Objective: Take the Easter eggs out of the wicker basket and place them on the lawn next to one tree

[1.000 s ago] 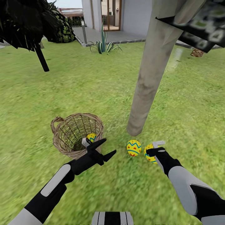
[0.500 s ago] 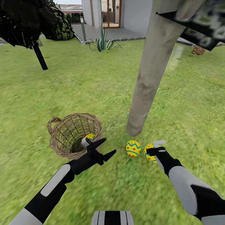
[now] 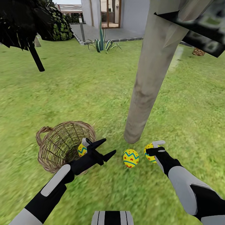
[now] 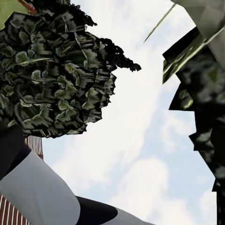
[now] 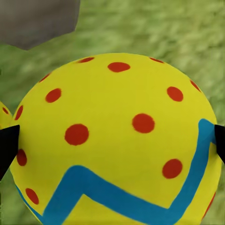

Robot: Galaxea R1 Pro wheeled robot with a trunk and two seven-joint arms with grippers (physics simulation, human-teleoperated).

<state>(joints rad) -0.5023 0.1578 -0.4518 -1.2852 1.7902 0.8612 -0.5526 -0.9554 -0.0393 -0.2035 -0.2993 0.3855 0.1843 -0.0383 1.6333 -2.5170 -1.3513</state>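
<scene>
One egg (image 3: 130, 158) lay by the tree (image 3: 147, 81) | right gripper (image 3: 153, 148) held another (image 3: 149, 152) (almost down) | third (image 3: 82, 150) sat in basket (image 3: 51, 150) | left gripper (image 3: 104, 148) wide, empty

No legible text, label, brand, number or sign appears in any of the three views. The eggs (image 3: 130, 158) carry only painted decoration, red dots and blue-green zigzag bands, with no characters on them. The far building front (image 3: 109, 14) shows no readable lettering.
</scene>
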